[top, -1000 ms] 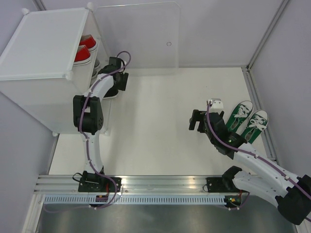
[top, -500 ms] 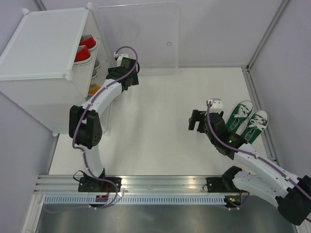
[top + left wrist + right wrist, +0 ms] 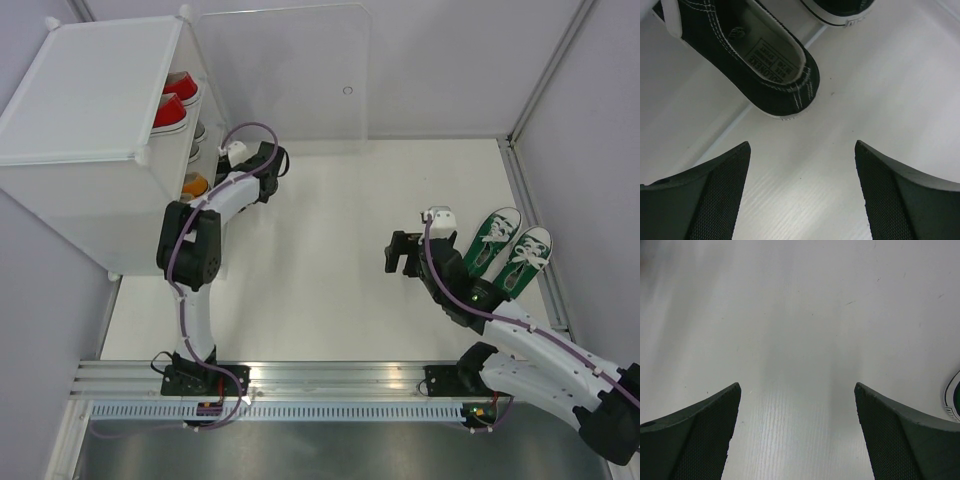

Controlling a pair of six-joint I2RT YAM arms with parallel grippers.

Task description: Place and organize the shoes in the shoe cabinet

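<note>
Left wrist view: your left claw [image 3: 801, 150] is spread wide and empty, black sneaker [image 3: 765, 65] just ahead at the shoe cabinet [image 3: 90, 100] mouth. Red pair [image 3: 172, 105] is shelved. Right claw [image 3: 797, 390] is also agape, holding nothing. Green pair [image 3: 510, 250] sits on the desk [image 3: 330, 250], not yet shelved.

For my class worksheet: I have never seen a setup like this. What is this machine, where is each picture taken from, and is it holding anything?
These are two robot arms bolted to a table. The wide picture looks down from above; the other two come from cameras on each wrist, showing that arm's dark fingers. The left gripper is open, facing a black shoe by the shoe cabinet. The right gripper is open beside the green shoes. Nothing is held.
</note>
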